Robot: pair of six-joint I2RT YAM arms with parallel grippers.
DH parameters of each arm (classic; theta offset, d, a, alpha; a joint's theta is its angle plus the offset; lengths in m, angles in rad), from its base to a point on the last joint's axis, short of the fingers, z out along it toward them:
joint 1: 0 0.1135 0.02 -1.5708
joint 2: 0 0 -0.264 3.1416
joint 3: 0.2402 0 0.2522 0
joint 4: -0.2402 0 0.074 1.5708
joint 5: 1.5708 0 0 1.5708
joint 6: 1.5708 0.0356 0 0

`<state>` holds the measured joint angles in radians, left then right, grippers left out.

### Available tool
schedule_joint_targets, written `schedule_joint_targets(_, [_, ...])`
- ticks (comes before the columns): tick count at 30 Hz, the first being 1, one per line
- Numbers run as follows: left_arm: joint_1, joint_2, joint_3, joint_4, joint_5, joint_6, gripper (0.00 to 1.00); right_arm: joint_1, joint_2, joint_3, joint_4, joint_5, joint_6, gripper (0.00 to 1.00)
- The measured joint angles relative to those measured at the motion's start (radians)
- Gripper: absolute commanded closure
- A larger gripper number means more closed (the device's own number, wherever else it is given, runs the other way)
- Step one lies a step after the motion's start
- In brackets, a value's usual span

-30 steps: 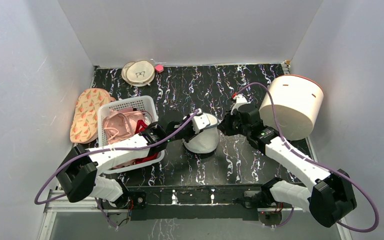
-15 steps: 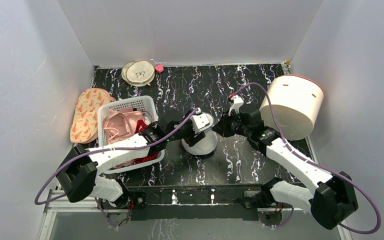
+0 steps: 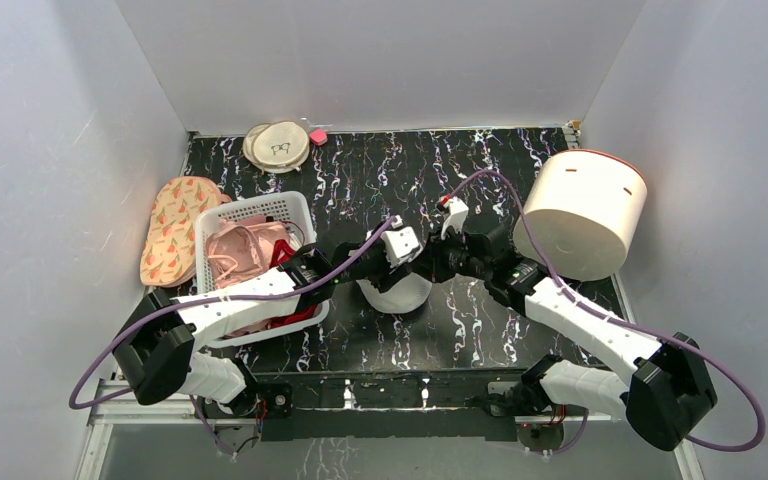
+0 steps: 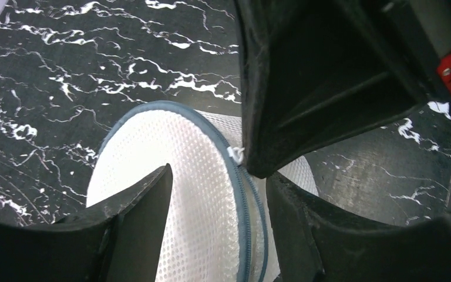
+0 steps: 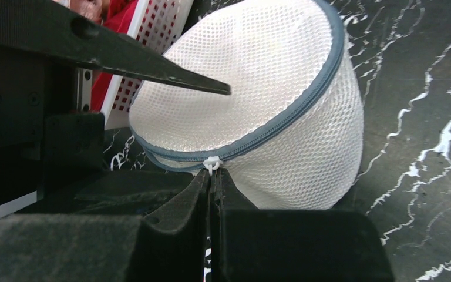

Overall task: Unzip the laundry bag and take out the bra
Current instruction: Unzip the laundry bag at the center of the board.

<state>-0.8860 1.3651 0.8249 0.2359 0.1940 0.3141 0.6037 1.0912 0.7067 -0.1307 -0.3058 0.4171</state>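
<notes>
**Both grippers on the mesh pod, right one's got the zip tab**

Over at the far left there's a flat carrot-print pouch [image 3: 173, 228] by the wall. Next to it is a white basket [image 3: 260, 208] with pink fabric [image 3: 240, 250] piled in it, and a couple of round beige discs [image 3: 278, 146] sit up at the far edge.

Just right of the basket, around mid-table toward the near side, is the laundry bag [image 3: 400, 293]. It's a white mesh dome sitting on the black marbled table [image 3: 360, 170].

The left gripper [image 4: 218, 173] is spread fairly wide, one finger on each side of the bag's top. Can't say if they actually touch the mesh.

On the bag's right side, the right gripper [image 5: 211, 176] is clamped fully together. Its tips are right on the little white zipper pull [image 5: 212, 163] of the blue-grey zip, and it looks like a pinch.

Way over right, a big cream drum [image 3: 585, 212] sits by the wall, well apart from the bag.
</notes>
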Motion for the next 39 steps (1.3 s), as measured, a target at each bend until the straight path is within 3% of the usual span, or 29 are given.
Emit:
schedule_joint_targets(4, [-0.001, 0.000, 0.000, -0.009, -0.003, 0.001, 0.67, 0.030, 0.008, 0.001, 0.007, 0.024, -0.004, 1.00])
schedule_joint_targets(13, [-0.005, 0.000, 0.000, -0.004, -0.030, 0.011, 0.80, 0.032, 0.008, 0.004, 0.001, 0.066, -0.009, 1.00])
schedule_joint_targets(29, [-0.005, -0.011, 0.000, -0.001, -0.053, 0.030, 0.94, 0.040, -0.010, 0.004, -0.029, 0.233, -0.006, 1.00])
schedule_joint_targets(39, [-0.008, -0.038, -0.003, 0.003, -0.075, 0.042, 0.94, -0.028, -0.004, 0.004, -0.062, 0.276, 0.005, 1.00])
